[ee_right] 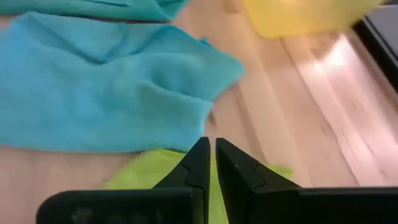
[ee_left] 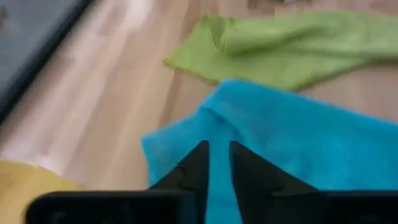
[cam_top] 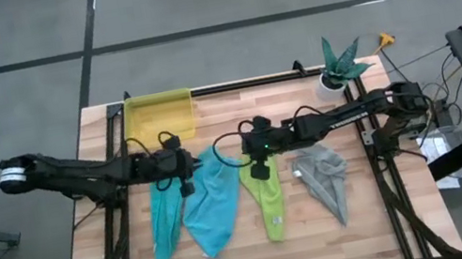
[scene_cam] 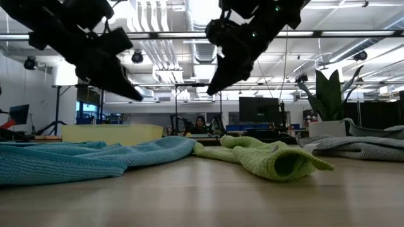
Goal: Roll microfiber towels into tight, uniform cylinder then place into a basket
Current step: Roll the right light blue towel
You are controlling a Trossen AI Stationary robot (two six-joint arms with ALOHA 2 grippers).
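Four microfiber towels lie loosely crumpled side by side on the wooden table: teal [cam_top: 167, 219], light blue [cam_top: 214, 204], lime green [cam_top: 268, 201] and grey [cam_top: 324, 178]. The yellow basket [cam_top: 158, 118] stands at the far left. My left gripper [cam_top: 186, 183] hovers over the far end of the light blue towel [ee_left: 298, 155]; its fingers [ee_left: 217, 148] are open by a narrow gap. My right gripper [cam_top: 260, 170] hovers shut [ee_right: 211, 144] over the far end of the lime green towel [ee_right: 155, 167]. In the low view both grippers hang well clear of the cloth.
A white plant pot [cam_top: 331, 81] stands at the table's far right corner. Black frame rails [cam_top: 242, 83] run along the far edge and both sides. Cables and equipment [cam_top: 440, 126] sit past the right edge. Bare wood lies along the near edge.
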